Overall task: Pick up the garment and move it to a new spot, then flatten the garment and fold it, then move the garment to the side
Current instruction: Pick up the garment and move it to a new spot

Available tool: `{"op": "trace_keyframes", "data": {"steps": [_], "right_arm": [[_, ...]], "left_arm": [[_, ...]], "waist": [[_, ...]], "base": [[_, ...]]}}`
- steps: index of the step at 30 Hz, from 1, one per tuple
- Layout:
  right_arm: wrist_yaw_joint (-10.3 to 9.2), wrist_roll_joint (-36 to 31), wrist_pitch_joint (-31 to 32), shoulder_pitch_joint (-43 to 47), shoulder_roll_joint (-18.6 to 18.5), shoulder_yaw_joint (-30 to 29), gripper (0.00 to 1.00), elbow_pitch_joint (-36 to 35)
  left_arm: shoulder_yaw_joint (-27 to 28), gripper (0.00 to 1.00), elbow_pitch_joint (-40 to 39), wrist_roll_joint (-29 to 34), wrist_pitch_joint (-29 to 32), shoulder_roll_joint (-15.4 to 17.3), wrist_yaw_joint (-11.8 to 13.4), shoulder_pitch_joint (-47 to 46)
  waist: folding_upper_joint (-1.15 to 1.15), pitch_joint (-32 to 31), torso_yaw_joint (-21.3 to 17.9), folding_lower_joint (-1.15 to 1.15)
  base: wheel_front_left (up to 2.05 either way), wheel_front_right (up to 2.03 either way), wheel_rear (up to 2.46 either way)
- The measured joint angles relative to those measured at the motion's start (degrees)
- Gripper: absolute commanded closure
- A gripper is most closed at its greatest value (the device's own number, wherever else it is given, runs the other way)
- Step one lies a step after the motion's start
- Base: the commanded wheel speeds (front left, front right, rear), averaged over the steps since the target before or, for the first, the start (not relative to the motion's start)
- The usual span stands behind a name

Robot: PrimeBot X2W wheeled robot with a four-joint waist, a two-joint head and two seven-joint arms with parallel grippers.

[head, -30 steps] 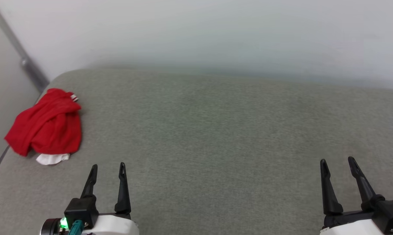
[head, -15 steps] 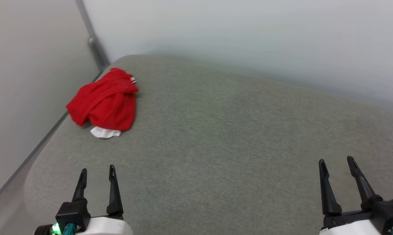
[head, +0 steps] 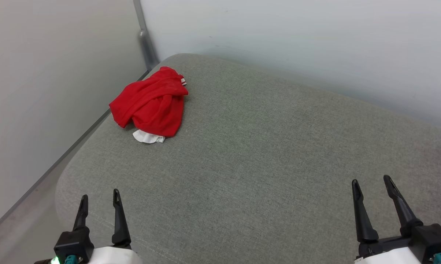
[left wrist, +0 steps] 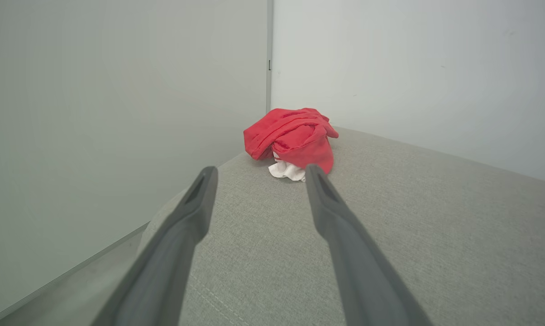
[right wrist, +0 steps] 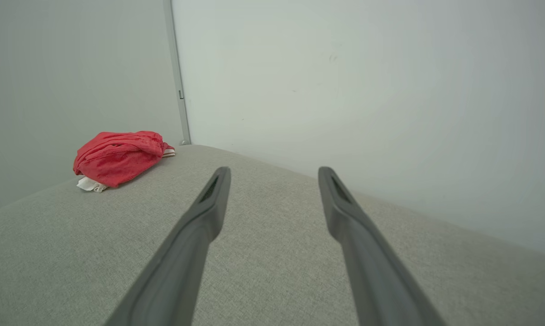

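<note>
Grey fabric is covering the padded surface (head: 260, 146), which is sitting in a corner between two pale walls. At the lower left of the head view, the left gripper (head: 99, 194) is hovering over the near corner, fingers standing apart and holding nothing. Further right, the garment (head: 151, 104) is lying in a crumpled red heap near the far left corner, a white bit poking out at its near edge. At the lower right, the right gripper (head: 370, 180) is standing open and empty, well apart from the garment.
</note>
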Motion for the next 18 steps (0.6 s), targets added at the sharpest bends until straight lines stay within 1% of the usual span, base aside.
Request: {"op": "trace_keyframes", "data": {"steps": [3, 5, 9, 11, 13, 15, 18], "right_arm": [[0.0, -0.18, 0.0, -0.05, 0.0, -0.35, 0.0, -0.05], [0.0, -0.58, 0.0, -0.05, -0.01, -0.56, 0.0, -0.42], [0.0, -2.2, 0.0, -0.67, -0.01, -1.02, 0.0, -1.24], [0.0, -3.38, 0.0, -1.61, -0.01, -1.42, 0.0, -1.76], [0.0, -4.35, 0.0, -2.75, -0.01, -1.72, 0.0, -2.31], [0.0, -5.59, 0.0, -3.92, 0.0, -1.92, 0.0, -2.94], [0.0, -7.47, 0.0, -5.94, 0.0, -2.53, 0.0, -4.11]], "left_arm": [[0.59, 0.0, 0.19, -0.01, 0.01, 0.01, 0.1, -0.16], [1.76, 0.0, 0.37, -0.35, 0.01, 0.0, -0.42, -1.48], [5.15, 0.0, 0.91, -0.04, 0.0, 0.52, -3.52, -7.96], [7.19, 0.0, 1.86, -0.66, 0.0, 1.48, -5.06, -12.2], [8.65, 0.0, 3.56, -0.57, 0.0, 3.35, -6.59, -16.57], [10.59, 0.0, 4.59, -1.16, 0.0, 4.78, -7.76, -21.48], [13.07, 0.0, 6.36, -1.58, 0.0, 7.9, -9.18, -28.58]], "waist": [[0.0, 0.09, -0.16, 0.0], [0.0, 0.5, -0.39, 0.0], [0.0, 2.41, -1.15, 0.0], [0.0, 3.86, -1.56, 0.0], [0.0, 5.6, -2.01, 0.0], [0.0, 7.6, -2.52, 0.0], [0.0, 11.01, -3.41, 0.01]], "base": [[0.0, 0.0, 0.0], [0.0, 0.0, 0.0], [0.0, 0.0, 0.0], [0.0, 0.0, 0.0], [0.0, 0.0, 0.0], [0.0, 0.0, 0.0], [0.0, 0.0, 0.0]]}}
